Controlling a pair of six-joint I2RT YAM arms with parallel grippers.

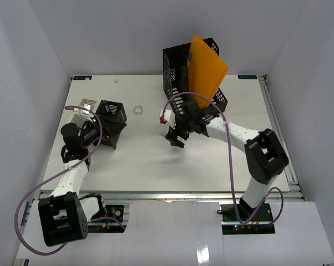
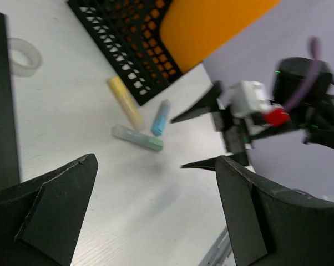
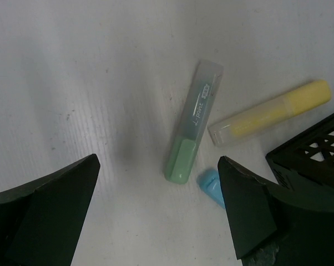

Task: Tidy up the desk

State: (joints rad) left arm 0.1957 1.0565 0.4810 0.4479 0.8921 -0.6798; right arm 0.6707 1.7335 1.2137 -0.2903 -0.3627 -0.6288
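Observation:
The white desk (image 1: 150,166) carries three highlighters side by side: green (image 3: 191,131), yellow (image 3: 270,113) and blue (image 3: 210,189). My right gripper (image 3: 158,188) is open and empty, hovering just above them with the green one lying between its fingers. In the top view the right gripper (image 1: 176,139) hides them. The left wrist view shows the green (image 2: 138,138), yellow (image 2: 125,102) and blue (image 2: 160,117) highlighters and the right gripper (image 2: 208,136) beside them. My left gripper (image 2: 156,183) is open and empty, high over the desk at the left (image 1: 100,132).
A black mesh file holder (image 1: 177,66) with an orange folder (image 1: 207,66) stands at the back, its corner right of the highlighters (image 3: 314,149). A black mesh cup (image 1: 111,117) sits by my left gripper. A clear tape roll (image 1: 138,110) and a small white organizer (image 1: 87,105) lie behind.

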